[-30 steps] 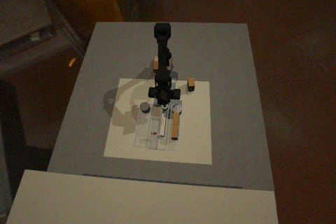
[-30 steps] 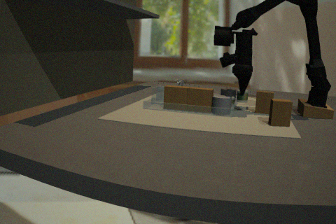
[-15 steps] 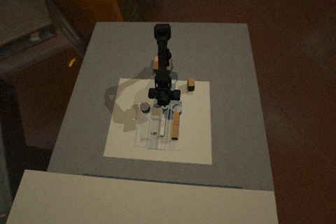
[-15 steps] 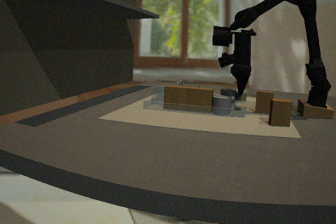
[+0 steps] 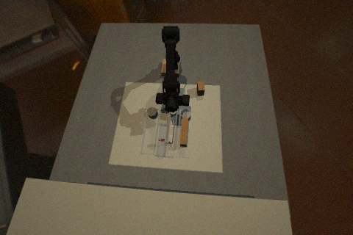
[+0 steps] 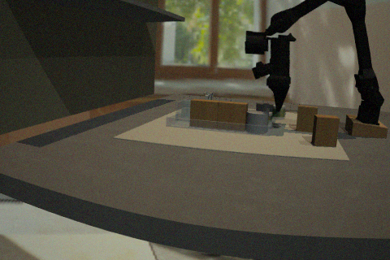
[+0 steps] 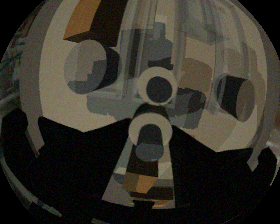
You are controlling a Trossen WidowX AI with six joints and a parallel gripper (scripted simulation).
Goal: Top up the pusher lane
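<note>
Gripper (image 6: 279, 107) pinching the matching jar (image 7: 151, 137), low at the lane (image 5: 164, 137) mouth — poised for front entry. Kept upright and gripped firmly to push the row back gently.

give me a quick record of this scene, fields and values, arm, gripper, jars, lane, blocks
arm: reaching from its base down to the front of the rack
gripper: pointing down, shut on a jar
lane: clear rack on the mat, jar in lane seen ahead of the held one
other jars: grey jar on one side of the rack front, another on the other
blocks: long block along the rack, small block apart on the mat
release: not yet done
</note>
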